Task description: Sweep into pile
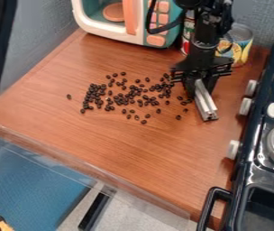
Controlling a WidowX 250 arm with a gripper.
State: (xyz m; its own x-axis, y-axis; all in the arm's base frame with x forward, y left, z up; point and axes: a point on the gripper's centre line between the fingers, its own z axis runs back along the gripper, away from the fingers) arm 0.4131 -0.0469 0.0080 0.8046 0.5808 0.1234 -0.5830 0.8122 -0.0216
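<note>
Though partly hidden, fingers (189,85) prob. clamped on metal bar (205,103), its top end obscured, w/ beans (131,94) nearby.

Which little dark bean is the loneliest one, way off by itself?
The bean farthest to the left in the picture. It has a wide gap around it, while the other beans lie closer together to its right.

The claw (200,88) grips a metal bar (206,104) beside scattered dark beans (143,122) on the brown counter (127,149).
</note>
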